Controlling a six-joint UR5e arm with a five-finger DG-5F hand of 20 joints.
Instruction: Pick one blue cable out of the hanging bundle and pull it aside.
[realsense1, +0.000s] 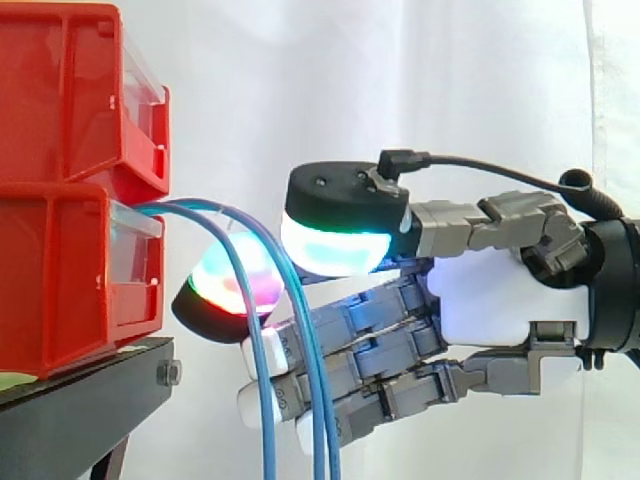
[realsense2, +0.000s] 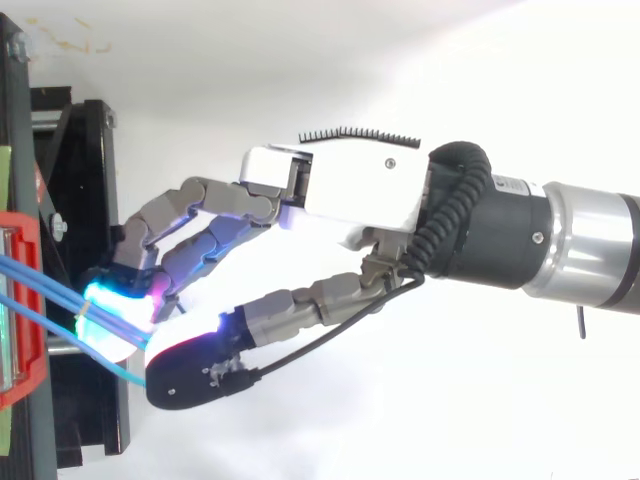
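Blue cables (realsense1: 262, 330) come out of the lower red bin (realsense1: 60, 280), arch over and hang down past the black stand (realsense1: 90, 400). My hand (realsense1: 490, 290) reaches in from the right with its fingers bent toward the thumb. The upper thumb pad (realsense1: 335, 245) glows cyan and green just right of the cables. One fingertip pad (realsense1: 225, 285) glows green and magenta behind them. In the top view a cable (realsense2: 40, 275) runs onto the cyan fingertip (realsense2: 115, 310) and into the narrow gap before the thumb (realsense2: 190, 370). A small gap between the pads still shows, and the hand (realsense2: 340, 190) is open.
A second red bin (realsense1: 70, 90) is stacked on the lower one at the left. The stand's black frame (realsense2: 85, 200) lies close behind the fingertips. A white curtain (realsense1: 300, 90) hangs behind everything.
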